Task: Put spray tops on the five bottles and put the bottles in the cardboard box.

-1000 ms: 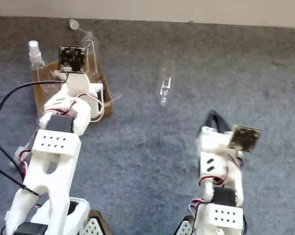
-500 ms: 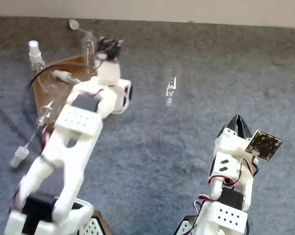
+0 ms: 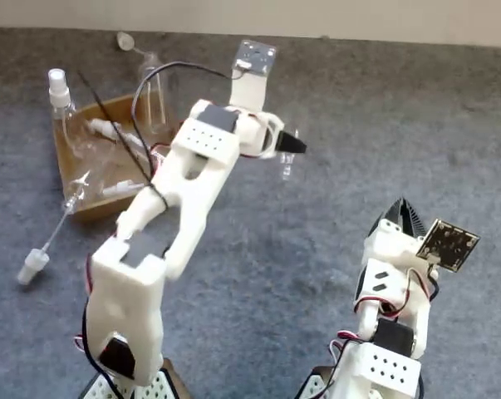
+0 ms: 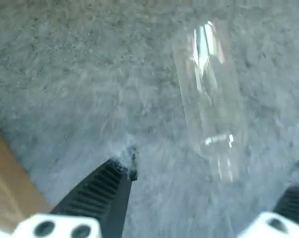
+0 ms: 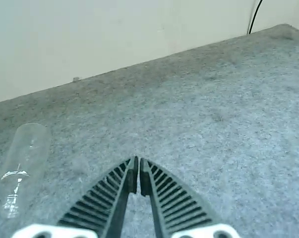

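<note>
A clear bottle [image 3: 286, 160] without a top lies on the grey carpet at mid table. My left gripper [image 3: 293, 145] hangs just over it, open; in the left wrist view the bottle [image 4: 211, 104] lies between and just beyond the spread fingers of the left gripper [image 4: 216, 166]. The cardboard box [image 3: 66, 170] at the far left holds several clear bottles with spray tops. My right gripper [image 3: 402, 205] is shut and empty low at the right, and its wrist view shows the right gripper [image 5: 138, 173] with the bottle [image 5: 20, 158] off to one side.
A capped bottle [image 3: 59, 91] stands at the box's far corner and another bottle [image 3: 152, 75] stands behind the box. A small cap [image 3: 124, 39] lies by the back wall. A loose spray top [image 3: 36, 264] with its tube lies left of the left arm.
My left arm has swung from over the cardboard box to the right, ending above the lone bottle. The right arm shifted slightly right early on, then held still.
</note>
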You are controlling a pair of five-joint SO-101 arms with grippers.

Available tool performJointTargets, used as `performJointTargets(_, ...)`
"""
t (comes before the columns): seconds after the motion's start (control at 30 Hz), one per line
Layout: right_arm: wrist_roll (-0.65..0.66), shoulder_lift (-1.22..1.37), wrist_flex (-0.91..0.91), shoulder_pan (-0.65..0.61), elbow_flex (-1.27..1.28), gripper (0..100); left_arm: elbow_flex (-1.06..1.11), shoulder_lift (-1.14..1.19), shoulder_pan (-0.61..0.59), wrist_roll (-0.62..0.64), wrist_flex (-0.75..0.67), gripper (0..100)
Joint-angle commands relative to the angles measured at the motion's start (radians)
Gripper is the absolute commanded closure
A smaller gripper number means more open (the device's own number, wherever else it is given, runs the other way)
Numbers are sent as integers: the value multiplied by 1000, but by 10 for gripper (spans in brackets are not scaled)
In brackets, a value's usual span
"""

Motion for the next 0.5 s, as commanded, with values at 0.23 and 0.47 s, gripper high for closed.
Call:
performJointTargets(0.23,-3,-12,41,-38,120,985,-638,521,41,71,6,571)
performJointTargets(0.47,-3,-12,41,-38,120,985,-903,728,87,64,25,603)
